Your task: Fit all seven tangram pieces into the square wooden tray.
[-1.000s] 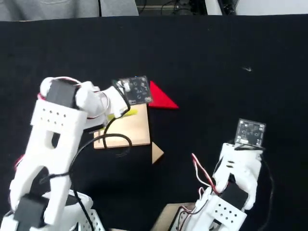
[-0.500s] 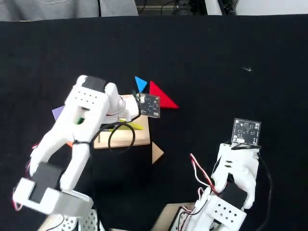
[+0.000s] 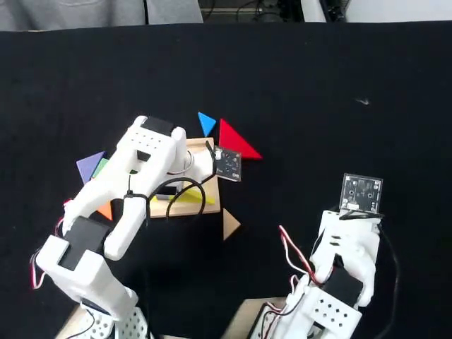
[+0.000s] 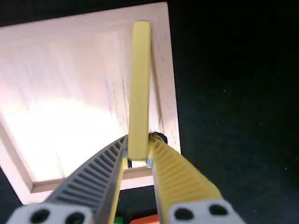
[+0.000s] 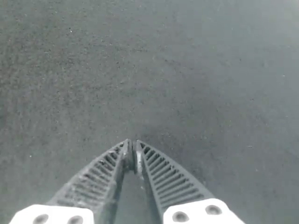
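In the left wrist view my left gripper [image 4: 139, 140] is shut on a yellow piece [image 4: 140, 79], held edge-on over the square wooden tray [image 4: 60, 102] close to one rim. From above, the yellow piece [image 3: 182, 200] shows under the left arm, over the tray [image 3: 206, 205]. Around the tray lie a red triangle [image 3: 236, 141], a blue triangle [image 3: 206, 123], a tan triangle [image 3: 230, 224], a purple piece [image 3: 88, 167], a green piece [image 3: 103, 167] and an orange piece [image 3: 106, 210]. My right gripper [image 5: 132, 145] is shut with nothing in it, above bare black table.
The black table [image 3: 339, 92] stretches wide to the right and to the back. The right arm [image 3: 349, 240] stands at the front right, apart from the pieces. The left arm [image 3: 134, 183] covers much of the tray's left side.
The left arm has turned and come down over the tray with the yellow piece. That uncovered the blue, purple, green and orange pieces. The right arm barely moved.
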